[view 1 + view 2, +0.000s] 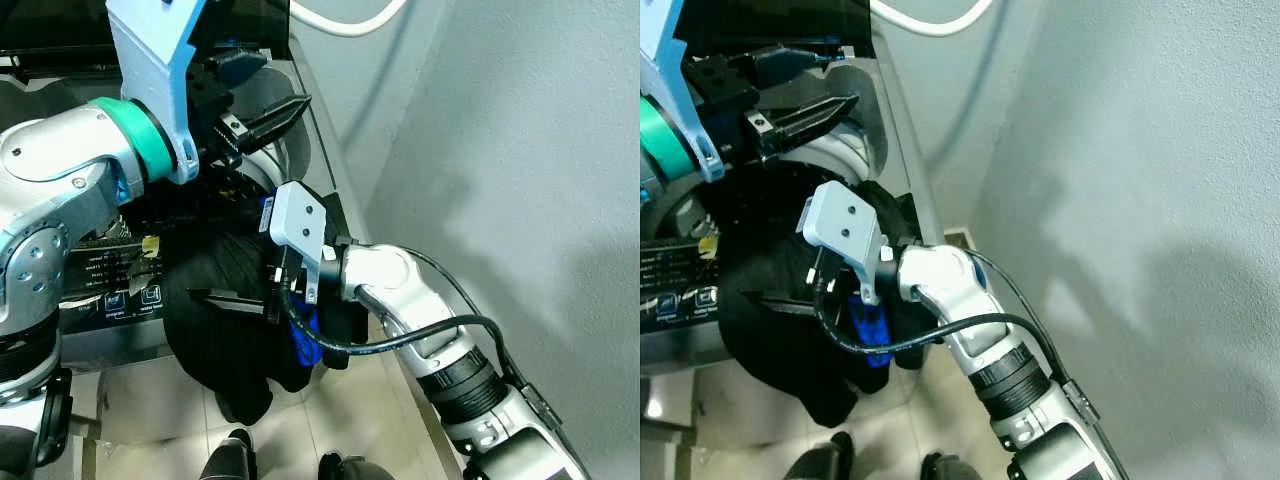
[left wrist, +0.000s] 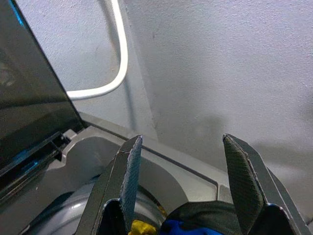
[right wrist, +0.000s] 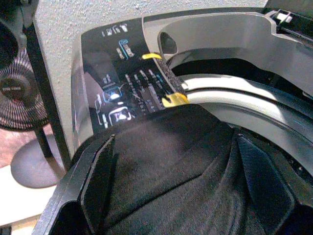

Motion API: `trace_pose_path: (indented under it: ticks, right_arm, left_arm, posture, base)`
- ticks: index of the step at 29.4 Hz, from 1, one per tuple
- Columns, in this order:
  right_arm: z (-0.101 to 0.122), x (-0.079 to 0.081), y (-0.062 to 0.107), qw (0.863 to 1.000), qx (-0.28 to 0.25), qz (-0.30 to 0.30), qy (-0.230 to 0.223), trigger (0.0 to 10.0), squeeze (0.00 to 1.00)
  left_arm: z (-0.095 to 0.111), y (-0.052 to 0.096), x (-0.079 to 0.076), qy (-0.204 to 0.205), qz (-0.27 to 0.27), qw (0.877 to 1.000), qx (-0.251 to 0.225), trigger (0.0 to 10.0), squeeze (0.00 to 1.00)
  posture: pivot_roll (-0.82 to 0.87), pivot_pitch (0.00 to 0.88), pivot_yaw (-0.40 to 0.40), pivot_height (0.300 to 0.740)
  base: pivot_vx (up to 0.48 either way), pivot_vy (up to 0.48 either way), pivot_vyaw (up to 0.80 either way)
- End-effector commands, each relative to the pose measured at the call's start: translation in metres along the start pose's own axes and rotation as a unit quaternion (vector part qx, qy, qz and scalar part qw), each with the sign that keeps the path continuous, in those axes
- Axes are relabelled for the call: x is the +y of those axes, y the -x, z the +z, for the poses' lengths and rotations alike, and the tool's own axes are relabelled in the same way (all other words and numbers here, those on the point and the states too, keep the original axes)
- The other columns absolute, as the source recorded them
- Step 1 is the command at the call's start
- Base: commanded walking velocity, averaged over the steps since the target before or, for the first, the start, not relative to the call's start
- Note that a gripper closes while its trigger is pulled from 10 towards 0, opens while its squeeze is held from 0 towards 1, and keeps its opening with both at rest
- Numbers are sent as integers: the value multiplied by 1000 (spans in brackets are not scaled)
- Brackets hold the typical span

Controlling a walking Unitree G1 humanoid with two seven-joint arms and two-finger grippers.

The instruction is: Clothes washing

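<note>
Black clothing point(image 1: 225, 330) hangs in a heap over the front edge of the washing machine point(image 3: 205, 29), spilling down toward the tiled floor point(image 1: 150, 410); the right gripper point(image 1: 235, 300) sits right on it, its fingers spread wide with the dark cloth lying between them, not pinched. Farther back, the left gripper point(image 2: 183, 181) hovers over the drum opening, fingers apart and holding nothing; behind it a white hose point(image 2: 115, 58) runs up the grey wall.
</note>
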State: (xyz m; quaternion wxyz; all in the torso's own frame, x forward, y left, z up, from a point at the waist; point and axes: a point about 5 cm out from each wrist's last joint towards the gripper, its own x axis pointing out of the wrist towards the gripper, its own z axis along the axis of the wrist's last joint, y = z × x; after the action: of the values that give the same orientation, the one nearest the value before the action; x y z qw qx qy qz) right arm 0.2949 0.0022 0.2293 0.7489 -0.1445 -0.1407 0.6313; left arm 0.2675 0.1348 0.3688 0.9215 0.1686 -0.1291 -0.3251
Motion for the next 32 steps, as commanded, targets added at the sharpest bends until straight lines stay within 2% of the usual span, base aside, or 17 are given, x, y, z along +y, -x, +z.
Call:
trace_pose_path:
  ticks: [1,4,5,6,7,9,14,30,32]
  right_arm:
    - [-10,-1,5,1000,29,1,3,9804,0]
    - [-11,-3,7,999,36,-5,7,9804,0]
    - [-14,-8,8,998,50,-22,16,2667,0]
    - [-14,-8,8,998,50,-22,16,2667,0]
    - [-18,-11,9,997,64,-35,25,353,0]
    - [-21,-14,11,996,76,-42,30,0,0]
    - [-23,-15,13,995,84,-40,31,0,0]
    - [-18,-14,15,998,56,-19,16,0,0]
    - [-13,-17,15,999,36,-27,6,0,0]
  left_arm:
    - [0,2,-2,2,-3,1000,1,10000,0]
    - [-2,2,-2,6,1,1000,3,10000,0]
    - [-4,1,-2,8,3,1000,4,10000,0]
    - [-4,1,-2,8,3,1000,4,10000,0]
    - [-5,1,-2,10,4,1000,4,10000,0]
    - [-5,0,-2,12,5,1000,5,10000,0]
    - [-6,1,-3,15,9,1000,7,10000,0]
    - [-6,3,-4,19,16,1000,11,10000,0]
    - [-7,3,-4,21,18,1000,11,10000,0]
  posture:
    - [160,150,-28,740]
    - [160,150,-28,740]
    - [158,152,-28,740]
    - [158,152,-28,740]
    - [158,152,-28,740]
    - [160,153,-28,740]
    - [161,153,-29,740]
    - [157,143,-32,740]
    - [157,141,-33,740]
  base:
    - [0,0,0]
    - [0,0,0]
    - [0,0,0]
    - [0,0,0]
    - [0,0,0]
    - [0,0,0]
    - [0,0,0]
    - [0,0,0]
    - [0,0,0]
